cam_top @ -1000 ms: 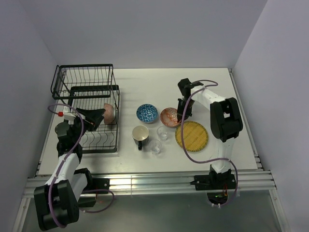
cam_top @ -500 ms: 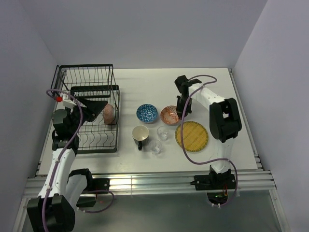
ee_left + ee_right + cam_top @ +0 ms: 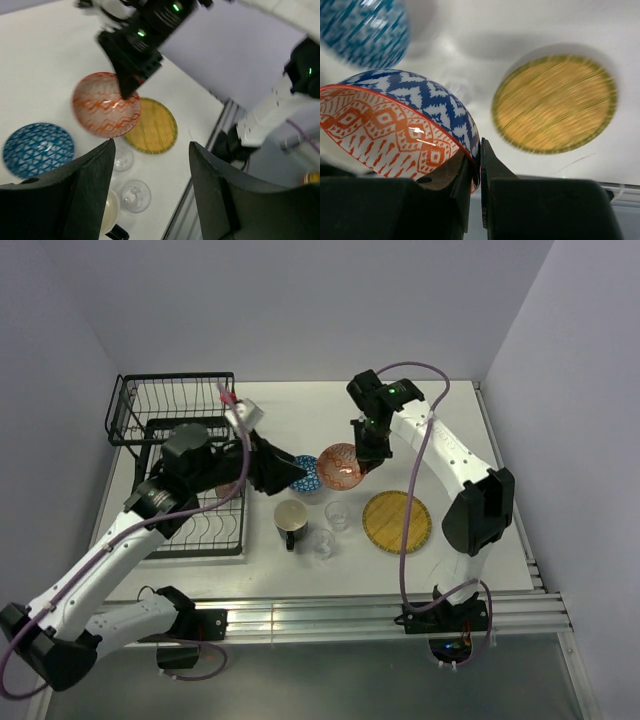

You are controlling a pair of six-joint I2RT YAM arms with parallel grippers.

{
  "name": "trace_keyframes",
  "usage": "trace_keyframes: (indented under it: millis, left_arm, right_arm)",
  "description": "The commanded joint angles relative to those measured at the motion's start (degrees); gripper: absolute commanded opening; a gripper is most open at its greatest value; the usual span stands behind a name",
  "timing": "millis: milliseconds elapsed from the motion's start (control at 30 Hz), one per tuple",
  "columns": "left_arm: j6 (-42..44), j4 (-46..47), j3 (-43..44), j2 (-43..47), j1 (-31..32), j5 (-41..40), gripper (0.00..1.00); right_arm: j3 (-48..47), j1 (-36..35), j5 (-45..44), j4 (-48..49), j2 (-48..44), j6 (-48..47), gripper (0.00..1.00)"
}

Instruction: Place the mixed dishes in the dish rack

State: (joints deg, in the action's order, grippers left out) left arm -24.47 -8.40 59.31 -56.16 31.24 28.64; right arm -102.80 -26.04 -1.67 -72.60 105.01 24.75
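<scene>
My right gripper (image 3: 362, 455) is shut on the rim of the orange-red bowl (image 3: 340, 463) and holds it tilted above the table; the right wrist view shows the pinch (image 3: 480, 162) on the bowl (image 3: 395, 127). My left gripper (image 3: 288, 474) is open and empty over the blue bowl (image 3: 310, 478), jaws wide apart in its wrist view (image 3: 150, 200). The dark mug (image 3: 291, 518), two clear glasses (image 3: 338, 514) (image 3: 322, 543) and the yellow plate (image 3: 397, 521) sit on the table. The black dish rack (image 3: 175, 430) stands at the left. The pink bowl is hidden behind my left arm.
The left wrist view shows the orange-red bowl (image 3: 105, 111), blue bowl (image 3: 37, 149), yellow plate (image 3: 152, 125) and both glasses (image 3: 122, 157) (image 3: 135, 195) below. The two arms are close together over the table's middle. Walls enclose the table.
My left arm swung from the rack out to the table's middle, over the blue bowl. My right gripper lifted the orange-red bowl and carried it slightly left.
</scene>
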Motion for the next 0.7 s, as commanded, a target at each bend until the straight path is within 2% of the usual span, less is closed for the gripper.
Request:
trace_keyframes:
  millis: [0,100,233,333,433,667]
  left_arm:
    - [12.94,-8.81,6.25,-3.95,7.58,-2.10,0.61]
    - [17.78,-15.22,10.38,-8.25,13.57,-1.57,0.61]
    - [23.76,-24.18,14.78,-13.61,20.94,-1.13,0.70]
    - [27.62,-27.62,16.36,-15.46,25.34,-2.27,0.72]
    - [28.77,-30.09,15.93,-15.47,28.42,-3.59,0.73]
    - [28.34,-32.81,13.82,-15.12,33.09,-13.69,0.76]
  right_arm:
    - [-1.97,-2.51,8.58,-6.06,-5.43,-1.11,0.00]
    - [1.53,-5.58,13.25,-6.07,-8.15,-1.20,0.00]
    - [6.56,-10.51,18.54,-5.98,-11.23,-0.59,0.00]
    - [6.83,-13.58,20.38,-7.11,-12.72,-0.23,0.00]
    - [6.92,-14.30,23.46,-8.61,-13.69,-0.49,0.00]
    - [9.81,-14.48,28.74,-10.20,-17.38,-0.06,0.00]
